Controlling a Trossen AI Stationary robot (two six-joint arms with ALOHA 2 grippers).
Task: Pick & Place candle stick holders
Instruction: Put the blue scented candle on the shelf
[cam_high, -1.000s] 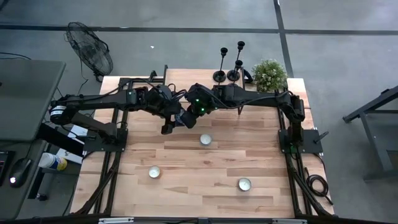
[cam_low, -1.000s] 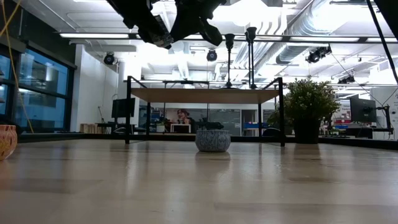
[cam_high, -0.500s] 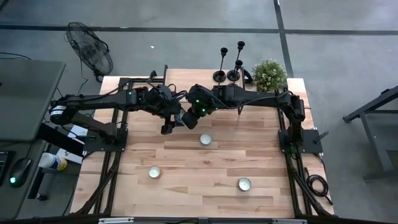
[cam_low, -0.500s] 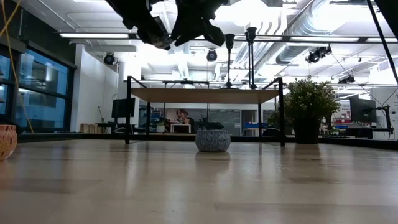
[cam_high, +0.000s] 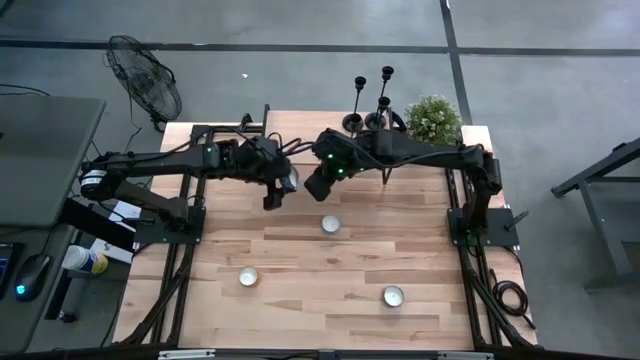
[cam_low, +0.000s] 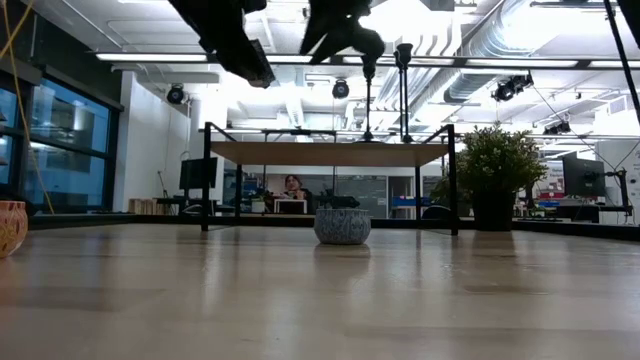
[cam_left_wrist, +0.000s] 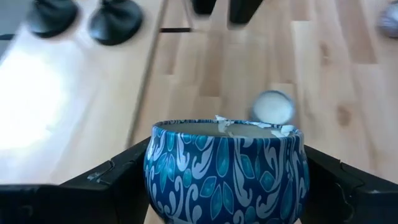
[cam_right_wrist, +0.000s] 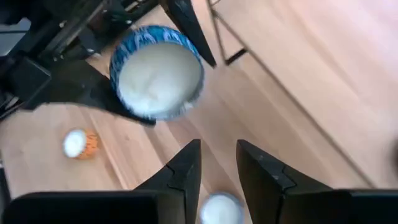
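Three slim black candle stick holders (cam_high: 356, 104) stand on their disc bases on a raised shelf at the table's far edge. Two of them also show in the low view (cam_low: 368, 95), and two bases in the left wrist view (cam_left_wrist: 114, 22). My left gripper (cam_high: 279, 187) is above the table's middle, shut on a blue patterned candle tin (cam_left_wrist: 225, 171) filled with white wax (cam_right_wrist: 157, 71). My right gripper (cam_high: 316, 188) hangs just right of the tin, open by a narrow gap (cam_right_wrist: 218, 159) and empty. My left gripper pinches the tin's round side wall (cam_left_wrist: 153, 169) between its two fingers (cam_left_wrist: 102, 182), one on each opposite side. The fingers come at it on a slant. The tin is tilted, its open top leaning toward my right gripper, lifted clear of the table.
A potted plant (cam_high: 433, 120) stands at the far right by the shelf. Three small candles lie on the table: one in the middle (cam_high: 330, 224), one near left (cam_high: 248, 277), one near right (cam_high: 393, 295). A fan (cam_high: 145, 75) stands off the table's far left.
My right gripper has drawn back from my left gripper, toward the table's right and far edge, and has risen a little. The blue tin stays in my left gripper, held aloft.
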